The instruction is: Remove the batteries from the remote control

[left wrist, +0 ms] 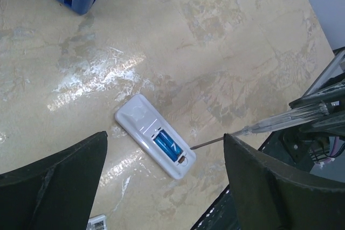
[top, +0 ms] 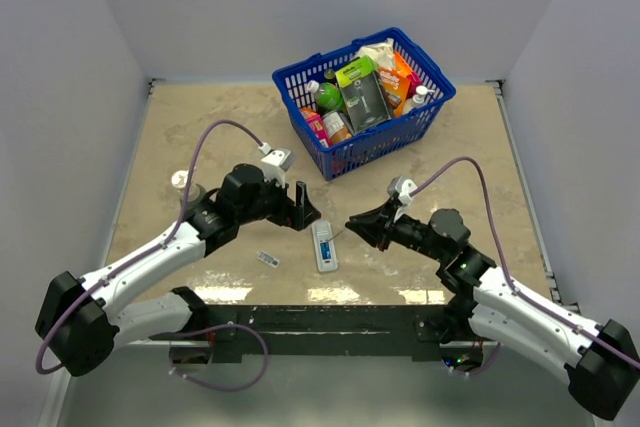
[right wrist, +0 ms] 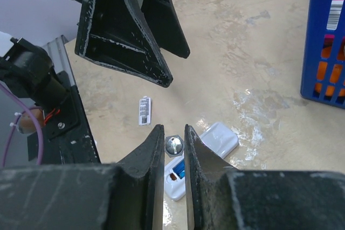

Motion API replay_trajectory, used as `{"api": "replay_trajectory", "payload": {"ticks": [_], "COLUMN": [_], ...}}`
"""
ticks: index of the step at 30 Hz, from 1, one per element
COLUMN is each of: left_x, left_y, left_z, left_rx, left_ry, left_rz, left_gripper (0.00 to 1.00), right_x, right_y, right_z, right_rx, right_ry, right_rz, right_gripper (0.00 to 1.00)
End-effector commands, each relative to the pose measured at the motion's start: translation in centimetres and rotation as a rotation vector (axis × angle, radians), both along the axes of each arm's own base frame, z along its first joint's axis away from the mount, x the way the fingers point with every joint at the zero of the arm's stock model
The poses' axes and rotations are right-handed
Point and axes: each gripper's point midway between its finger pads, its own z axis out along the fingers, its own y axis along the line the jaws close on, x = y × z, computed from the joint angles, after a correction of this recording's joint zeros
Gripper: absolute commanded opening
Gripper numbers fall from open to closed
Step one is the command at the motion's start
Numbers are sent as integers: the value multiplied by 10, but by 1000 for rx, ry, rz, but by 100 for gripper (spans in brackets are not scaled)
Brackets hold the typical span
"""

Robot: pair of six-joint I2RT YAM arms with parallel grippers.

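The white remote control (top: 325, 245) lies on the table between the two arms, its recess facing up and open. Blue batteries (left wrist: 167, 145) sit in the recess and also show in the right wrist view (right wrist: 179, 169). My right gripper (top: 352, 224) is shut on a clear-handled screwdriver (left wrist: 291, 117), whose metal end cap (right wrist: 174, 145) shows between the fingers. The thin tip (left wrist: 207, 143) is over the remote's middle. My left gripper (top: 302, 211) hovers open and empty just above and left of the remote (left wrist: 145, 127).
A blue basket (top: 340, 159) full of groceries stands behind the remote. A small white labelled piece (top: 268, 259) lies left of the remote, also in the right wrist view (right wrist: 144, 110). A small round object (top: 180, 179) is at the far left.
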Motion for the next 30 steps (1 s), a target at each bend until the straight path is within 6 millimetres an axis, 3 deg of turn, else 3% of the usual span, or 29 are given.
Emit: {"api": "replay_trajectory", "payload": {"ticks": [1, 14, 21, 30], "left_x": [3, 2, 4, 4], "left_y": [-4, -1, -3, -1], "left_z": [14, -11, -8, -25], "left_rx": [-51, -29, -37, -14], "left_ry": [-15, 53, 37, 72], "left_rz": [-9, -13, -21, -10], "left_gripper": [92, 95, 95, 94], "right_x": [1, 6, 12, 11], "right_y": [6, 4, 3, 7], "right_z": [10, -15, -44, -41], "right_rx": [11, -38, -118, -68], "right_ry": [-82, -41, 6, 15], "right_rz": [28, -23, -58, -61], "right_gripper": [0, 0, 0, 0]}}
